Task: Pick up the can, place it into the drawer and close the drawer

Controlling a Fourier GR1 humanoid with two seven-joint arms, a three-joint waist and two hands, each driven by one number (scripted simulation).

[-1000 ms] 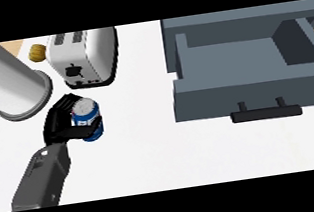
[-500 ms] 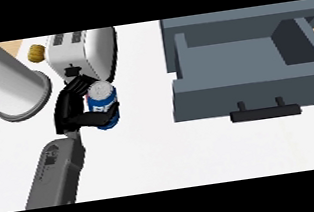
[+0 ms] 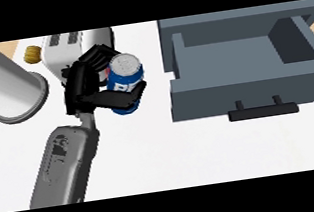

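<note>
Fingers (image 3: 118, 100) of the left hand (image 3: 83, 88) clasped the blue can (image 3: 125, 79), hiding most of its label; the toaster (image 3: 70, 47) behind was partly covered.

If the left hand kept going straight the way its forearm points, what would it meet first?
Probably the toaster, just beyond the left hand, which holds the can; their relative heights are unclear from above.

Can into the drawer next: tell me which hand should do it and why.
Left. The left hand is curled round the can, with the open drawer to its right across the counter. No right hand shows in the head view, so nothing suggests it is better placed.
</note>
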